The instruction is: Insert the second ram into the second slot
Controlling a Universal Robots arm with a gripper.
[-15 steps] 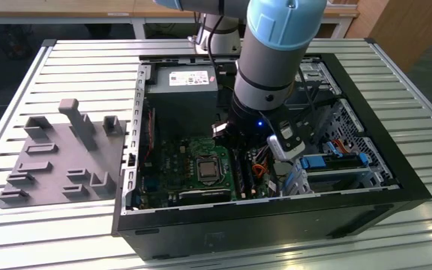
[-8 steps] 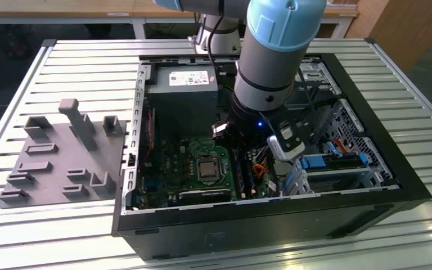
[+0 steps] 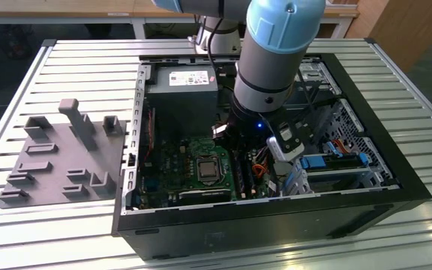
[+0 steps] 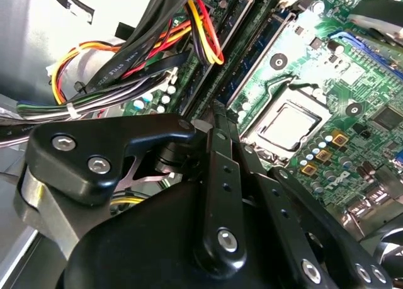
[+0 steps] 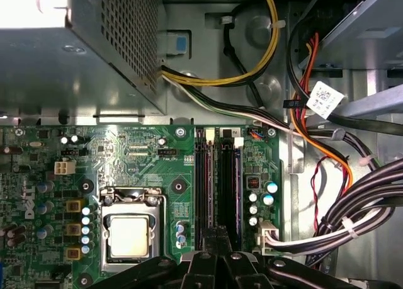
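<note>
Second ram: a thin blue stick (image 4: 261, 50) standing on edge in the bank of memory slots (image 5: 217, 188), beside the processor socket (image 5: 129, 235). In the second wrist view it shows as a narrow blue strip with a pale slot wall along it.
Long axis: it runs straight away from the claw's tip, along the slots and parallel to the socket's near side.
Seating: whether the stick is pressed fully home cannot be told.
Claw: the claw (image 4: 217, 113) has its fingers drawn narrow, tips all but together. It is poised at the near end of the slot bank in both wrist views (image 5: 217, 235). The tips do not pinch the stick; whether they bear on its end cannot be told.
Bearing: the stick lies directly ahead of and below the claw, so the claw's closing direction appears to cross the stick's thin side.
Neighbours: red, yellow and black cable bundles (image 4: 157, 43) hang close on the side away from the socket.
Arm: the arm (image 3: 276, 62) reaches down into the open computer case (image 3: 396, 185).
Setting: the case lies on a slatted metal worktop (image 3: 73, 62), with a grey parts fixture (image 3: 58, 163) to the exterior view's left.
</note>
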